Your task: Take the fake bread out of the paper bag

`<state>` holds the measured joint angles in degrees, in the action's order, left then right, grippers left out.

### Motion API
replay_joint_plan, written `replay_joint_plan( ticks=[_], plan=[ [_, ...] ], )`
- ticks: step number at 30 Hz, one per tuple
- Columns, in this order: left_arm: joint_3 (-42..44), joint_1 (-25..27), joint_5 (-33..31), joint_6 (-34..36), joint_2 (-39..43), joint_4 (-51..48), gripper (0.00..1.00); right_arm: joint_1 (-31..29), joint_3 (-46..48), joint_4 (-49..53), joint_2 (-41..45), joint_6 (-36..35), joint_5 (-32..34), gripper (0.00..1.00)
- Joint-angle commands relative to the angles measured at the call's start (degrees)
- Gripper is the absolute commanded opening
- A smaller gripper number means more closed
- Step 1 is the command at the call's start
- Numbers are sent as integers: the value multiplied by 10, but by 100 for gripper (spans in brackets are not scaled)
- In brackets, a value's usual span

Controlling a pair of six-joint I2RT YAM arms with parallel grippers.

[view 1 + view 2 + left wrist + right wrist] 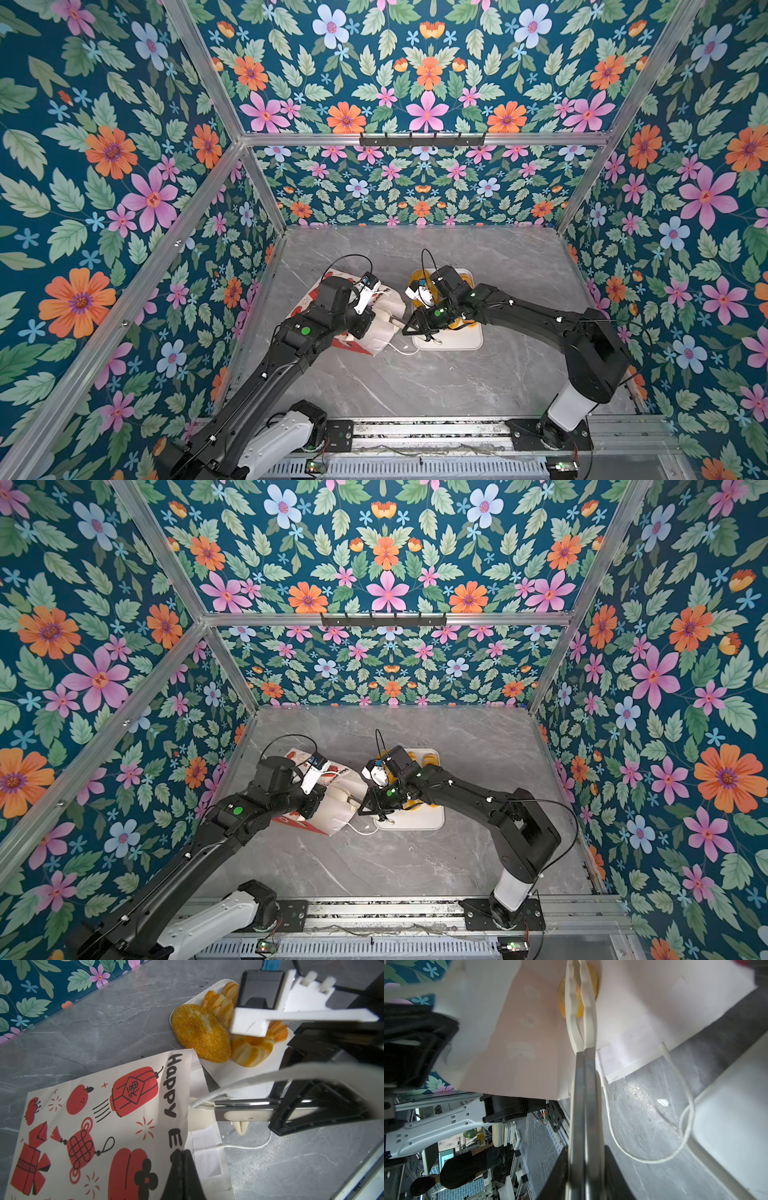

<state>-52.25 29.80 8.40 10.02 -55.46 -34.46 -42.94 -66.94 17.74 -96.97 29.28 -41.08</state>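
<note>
The paper bag (104, 1115) is being shown lying on its side on the table (415, 374), with its mouth turned toward the white tray (239, 1076) just beside it. One yellow piece of bread (561, 999) is being seen deep inside the bag, against the white lining. On the tray, a seeded loaf (199, 1032), a ridged loaf (220, 1003) and a fluted ring (249, 1053) are being crowded together, touching.

The left gripper (182, 1157) is being pressed shut on the bag's printed upper wall near the mouth. The tongs in the right gripper (580, 985) are being reached into the mouth, with their tips drawn almost together over the yellow piece. Whether that piece is actually being pinched cannot be told, as the tongs' tips are being cut off at the picture's edge.

In both top views most of the tray's bread is being covered by the right arm. A fourth orange piece (279, 1030) is being half hidden behind that arm's camera mount. One cord handle (683, 1142) is being trailed over the table to the tray, and the other cord (270, 1078) is being draped across the right gripper
</note>
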Motion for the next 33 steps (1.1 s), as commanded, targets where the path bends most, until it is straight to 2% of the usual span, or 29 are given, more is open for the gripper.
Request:
replay_joint_plan(
  ticks=[1, 5, 7, 13, 21, 26, 33],
  plan=[
    [-18, 3, -29, 31, -11, -19, 0, -1, 8, -33, 11, 6, -15, 13],
    [-39, 10, -60, 57, -28, -19, 0, -1, 27, -54, 32, 10, -2, 14],
    [-49, 14, -73, 71, -47, -18, 0, -3, 25, -65, 24, 20, -16, 14],
    [-68, 30, -105, 109, -104, -1, 0, -44, 17, -82, -3, 26, -2, 14],
    [-80, 70, -121, 141, -120, 55, 0, -48, 11, -165, -31, 74, 126, 14],
    [-87, 92, -156, 163, -114, 58, 0, -65, -3, -240, -45, 114, 115, 13],
    [-41, 94, -223, 166, -90, 109, 0, -107, -93, -226, -121, 112, 115, 13]
  ],
)
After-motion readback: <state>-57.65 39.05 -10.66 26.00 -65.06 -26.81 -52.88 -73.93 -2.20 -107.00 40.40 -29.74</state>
